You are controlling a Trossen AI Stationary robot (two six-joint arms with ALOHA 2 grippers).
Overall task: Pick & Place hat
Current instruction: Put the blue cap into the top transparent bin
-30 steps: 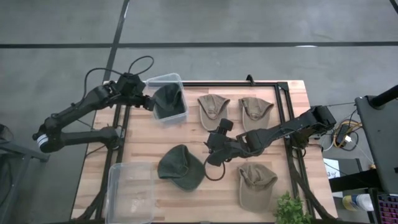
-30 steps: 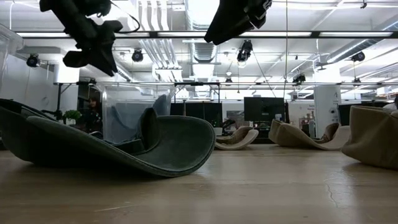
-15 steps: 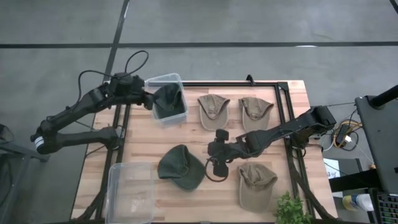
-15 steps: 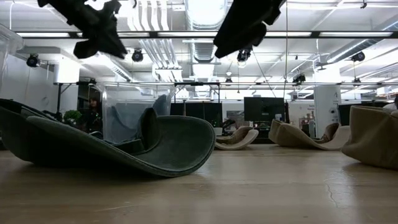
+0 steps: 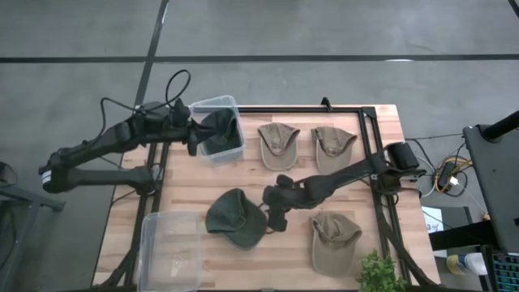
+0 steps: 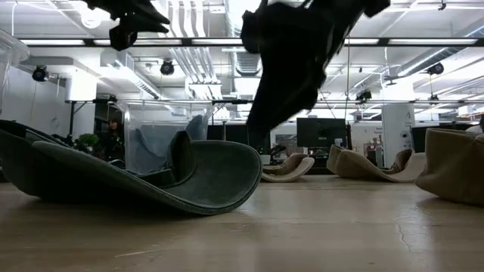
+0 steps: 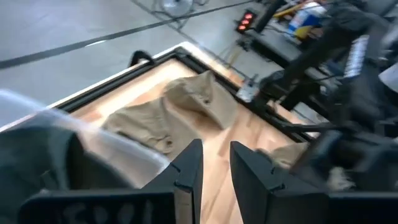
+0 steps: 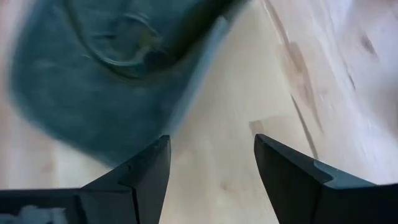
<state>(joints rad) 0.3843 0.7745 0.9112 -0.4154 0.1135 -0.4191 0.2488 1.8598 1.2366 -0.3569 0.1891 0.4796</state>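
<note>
Green hat [image 5: 235, 217] looks soft, light (floppy brim); I'd pinch its 3 o'clock edge. Right gripper [image 5: 274, 219] jaws spread, empty.

One camera looks straight down on the whole wooden slat table [image 5: 243, 174]. One sits low on its top, looking across. Each wrist camera looks past its own fingers. All but the left wrist camera see the floppy dark green hat [image 5: 235, 219] [image 6: 144, 177] [image 8: 118, 74].
</note>
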